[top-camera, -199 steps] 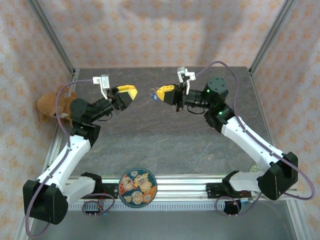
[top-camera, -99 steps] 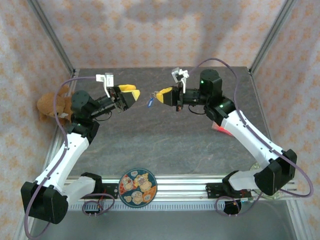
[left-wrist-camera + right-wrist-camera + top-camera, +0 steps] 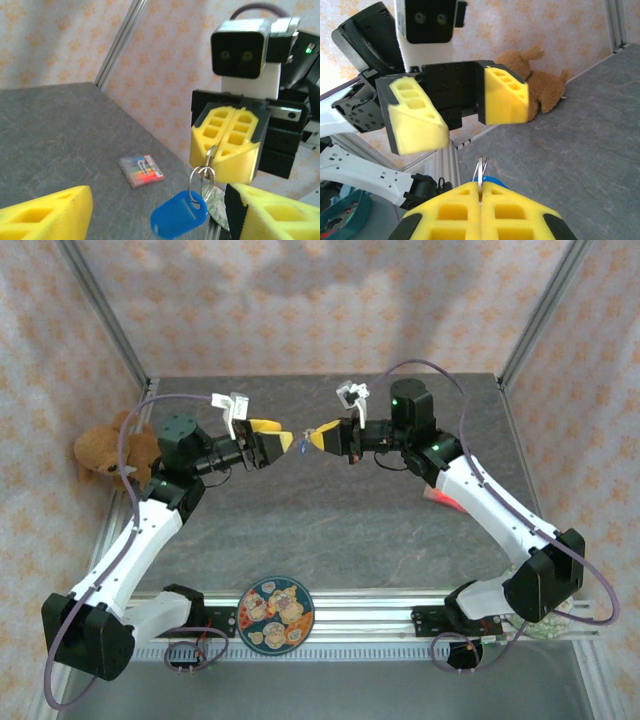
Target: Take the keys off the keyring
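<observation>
Brown teddy bear [image 3: 100, 452] slumps at the far left edge of the table [image 3: 330, 530], against the frame. Down at the bottom centre a round picture plate [image 3: 275, 612] sits by the arm bases. Up in the middle the left gripper [image 3: 283, 443] hangs in the air with its yellow jaws spread wide, nothing between them, pointing right. Just off its tips dangles the keyring [image 3: 179, 218]: a bright blue tag on a thin metal ring, well clear of the table. Tucked up in the right gripper's jaws, with the ring and tag hanging from it, is the pale little key [image 3: 216, 204]. And the right gripper [image 3: 232, 142] faces left, nose to nose with its partner, yellow jaws pressed tight together on that key. Over on the right, under the right arm, a small reddish pack [image 3: 445, 502] lies flat on the table.
</observation>
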